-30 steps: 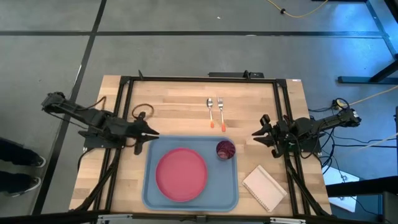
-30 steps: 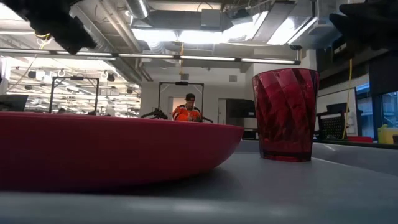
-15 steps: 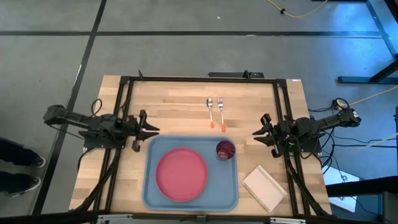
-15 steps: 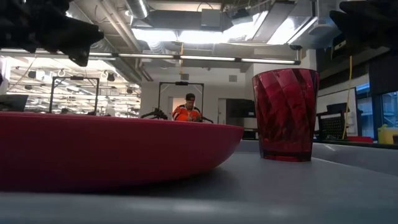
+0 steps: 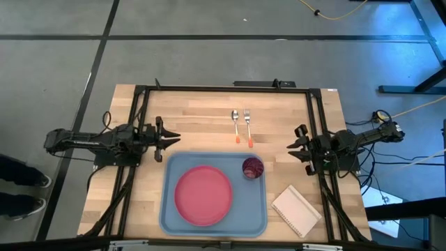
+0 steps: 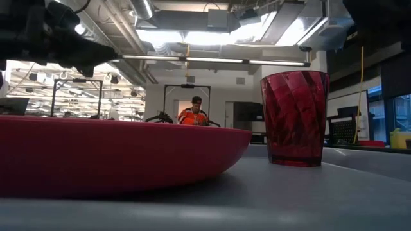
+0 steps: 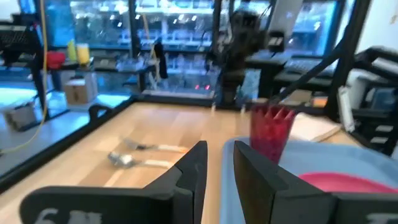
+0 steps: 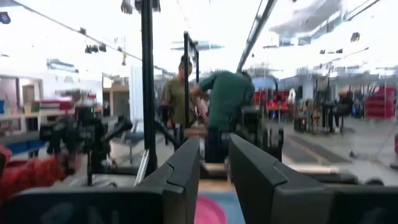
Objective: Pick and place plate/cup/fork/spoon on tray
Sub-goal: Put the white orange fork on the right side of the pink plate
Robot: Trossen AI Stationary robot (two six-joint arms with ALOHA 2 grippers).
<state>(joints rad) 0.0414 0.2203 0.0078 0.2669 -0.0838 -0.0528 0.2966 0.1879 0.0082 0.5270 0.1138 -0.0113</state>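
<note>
Fork (image 5: 247, 125) and spoon (image 5: 235, 125) blur in the left wrist view — both jaws released, empty.

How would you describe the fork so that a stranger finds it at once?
Start at the light blue tray on the wooden table. Just beyond its far edge, two slim silver utensils with orange handle tips lie side by side on bare wood. The fork is the one nearer the right arm; it has tines, while the spoon has an oval bowl.

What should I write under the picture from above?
Plate and cup sit on the tray; spoon and fork wait on the table.
</note>
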